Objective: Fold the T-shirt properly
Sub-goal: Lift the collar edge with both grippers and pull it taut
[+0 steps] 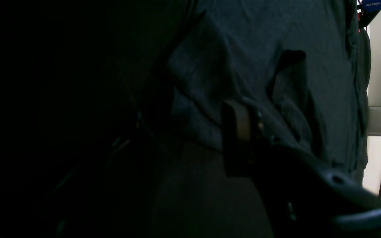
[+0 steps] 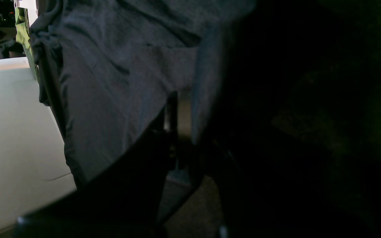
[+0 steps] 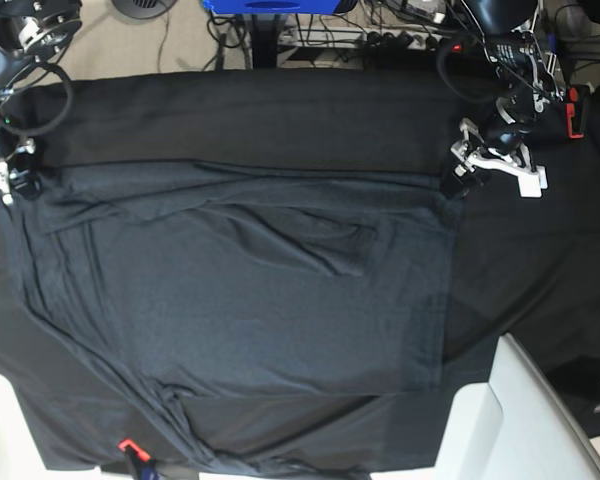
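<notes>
Across the black-draped tabletop (image 3: pixel 280 110) the big slate blue-grey knit T-shirt (image 3: pixel 250 300) is lying spread wide, its long top edge running from nine to three o'clock. At the nine o'clock end the right arm's fingers (image 3: pixel 20 175) are gripping that edge; the right wrist view is showing them (image 2: pixel 177 112) pinched on a fold of cloth. At the two o'clock corner the left arm's fingers (image 3: pixel 458 180) are sitting on the shirt; one finger (image 1: pixel 240 132) is pressing into fabric, though whether they are clamped I cannot tell. Both arms are equally near, so I am judging the coming fold as pulling toward six o'clock.
</notes>
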### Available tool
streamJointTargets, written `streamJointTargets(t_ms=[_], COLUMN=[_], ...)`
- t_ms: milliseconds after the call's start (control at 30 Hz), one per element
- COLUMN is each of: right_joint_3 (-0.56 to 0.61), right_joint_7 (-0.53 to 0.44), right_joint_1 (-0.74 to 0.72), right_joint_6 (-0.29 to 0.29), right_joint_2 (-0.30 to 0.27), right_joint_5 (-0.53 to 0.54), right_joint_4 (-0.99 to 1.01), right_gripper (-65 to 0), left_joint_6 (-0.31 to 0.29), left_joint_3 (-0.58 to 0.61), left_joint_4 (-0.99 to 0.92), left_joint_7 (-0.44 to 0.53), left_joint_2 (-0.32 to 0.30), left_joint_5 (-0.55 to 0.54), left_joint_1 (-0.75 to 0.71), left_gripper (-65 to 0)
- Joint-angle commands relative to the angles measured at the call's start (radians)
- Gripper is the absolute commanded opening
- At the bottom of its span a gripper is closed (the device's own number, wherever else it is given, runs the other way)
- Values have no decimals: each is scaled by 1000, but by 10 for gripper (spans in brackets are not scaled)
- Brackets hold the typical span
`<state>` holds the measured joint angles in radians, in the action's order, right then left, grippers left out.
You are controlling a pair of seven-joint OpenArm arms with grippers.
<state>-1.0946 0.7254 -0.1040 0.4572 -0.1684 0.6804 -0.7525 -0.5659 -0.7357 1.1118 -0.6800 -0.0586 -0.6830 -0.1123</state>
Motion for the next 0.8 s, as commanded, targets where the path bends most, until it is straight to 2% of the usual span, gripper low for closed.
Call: streamJointTargets(t_ms=[0,167,433,500,633,700,767], right_joint_3=[3,3,3,4,8,9,9], right_joint_7=[18,18,18,16,16,16,16], right_joint_1=[0,0,0,0,-3,-4,-4], right_joint_6=[-13,-13,-13,-13,-13,-13,-13], right_joint_2=[-10,-10,-12,-12,-12,-12,-12], right_joint_5=[-23,-24,-24,-24,-24,-24,-24], right_joint_4=[-3,-3,-3,-3,-3,-3,-3], right_gripper=[-647,-647,-647,-647,-647,-647,-647], left_joint_6=[5,5,5,5,5,5,5], left_joint_3=[-3,-5,-5,-5,-5,-5,-5], left_joint_4=[-11,-85,-85,-86,-86,-86,-86], left_joint_7=[-8,-8,-8,-8,-8,-8,-8], left_joint_2=[-7,-8,-5,-5,-7,-7,-7], left_joint_5=[7,6,1,1,1,1,1], left_joint_1=[4,30,33,33,33,33,33], left_gripper=[-354,-354,-364,-420,-579,-625,-643])
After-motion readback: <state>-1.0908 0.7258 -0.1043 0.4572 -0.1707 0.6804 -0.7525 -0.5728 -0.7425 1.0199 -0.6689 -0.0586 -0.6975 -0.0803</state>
